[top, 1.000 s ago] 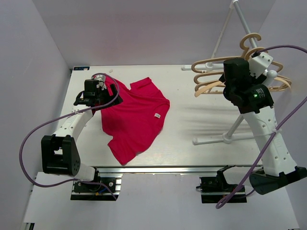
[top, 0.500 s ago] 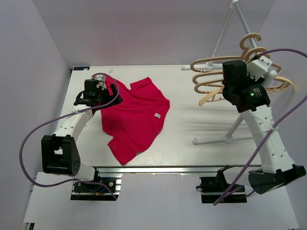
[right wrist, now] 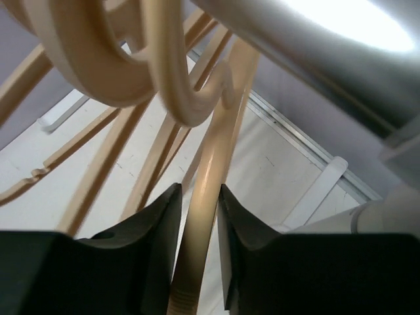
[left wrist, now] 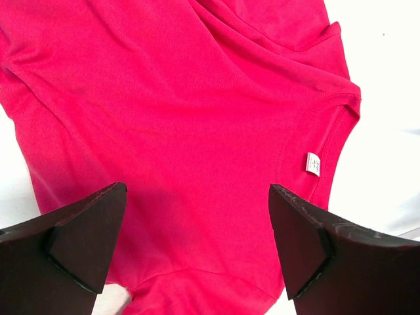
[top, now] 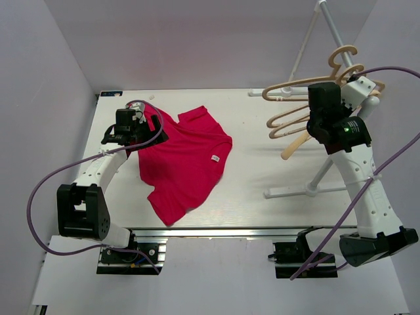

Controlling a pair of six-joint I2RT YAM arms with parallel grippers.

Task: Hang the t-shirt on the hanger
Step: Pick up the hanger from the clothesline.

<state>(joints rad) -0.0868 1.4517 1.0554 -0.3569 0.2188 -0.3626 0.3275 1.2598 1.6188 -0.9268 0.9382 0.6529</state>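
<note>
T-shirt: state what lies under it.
The t-shirt lies spread on the white table, which shows beyond its edges. The surface directly beneath the cloth is covered, so anything there cannot be seen.

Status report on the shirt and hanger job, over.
Left gripper open, over t-shirt. Right gripper shut on hanger at the rack. T-shirt on table, unhung. Other hangers crowd the held one.

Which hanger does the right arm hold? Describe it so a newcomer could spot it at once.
At the right side of the table stands a white rack with a bunch of tan hangers. The hanger meant is the one clamped in the right gripper. Its neighbours hang roughly level, but it is tilted, with one end poking out low toward the table's middle.
</note>
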